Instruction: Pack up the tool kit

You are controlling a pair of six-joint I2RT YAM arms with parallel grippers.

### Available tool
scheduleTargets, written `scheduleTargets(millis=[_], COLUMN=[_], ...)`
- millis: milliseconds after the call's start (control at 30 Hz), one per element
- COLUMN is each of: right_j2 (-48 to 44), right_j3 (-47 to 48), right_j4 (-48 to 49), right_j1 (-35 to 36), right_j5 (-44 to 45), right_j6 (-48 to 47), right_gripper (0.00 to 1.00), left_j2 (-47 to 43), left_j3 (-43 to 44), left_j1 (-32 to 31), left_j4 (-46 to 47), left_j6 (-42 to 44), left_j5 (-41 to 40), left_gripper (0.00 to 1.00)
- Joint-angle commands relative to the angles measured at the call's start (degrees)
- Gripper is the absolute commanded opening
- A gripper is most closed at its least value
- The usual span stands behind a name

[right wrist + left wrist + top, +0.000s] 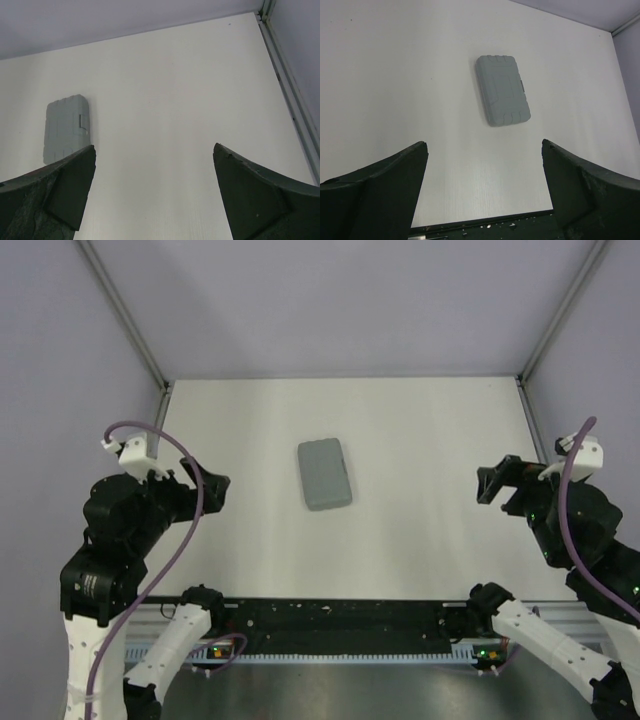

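Note:
The tool kit's grey case (324,473) lies flat and closed on the white table, a little left of centre. The left wrist view has the case (502,90) ahead of the fingers, its latch on the right edge. In the right wrist view the case (65,130) sits at the far left, partly behind the left finger. My left gripper (203,485) hangs open at the left, well clear of the case. My right gripper (497,489) is open at the right, also far from it. Both hold nothing. No loose tools show.
White table (430,440) is bounded by grey walls and metal corner posts (123,310). A black rail (340,618) runs along the near edge between the arm bases.

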Motion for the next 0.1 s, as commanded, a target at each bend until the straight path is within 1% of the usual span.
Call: scheduleTargets(millis=[0,67], right_j2=[0.49,0.66], right_j3=[1.57,1.66], right_j4=[0.28,0.37], right_j1=[-0.53,-0.53], right_j5=[-0.75,-0.84], right_j6=[-0.76,-0.59], right_gripper=[0.98,0.98], left_j2=[0.14,-0.03], left_j3=[0.61,0.7], left_j1=[-0.07,-0.07], left_j4=[3.17,3.44], left_j6=[-0.53,-0.71], left_j5=[-0.87,-1.32], left_gripper=[0.99,0.99])
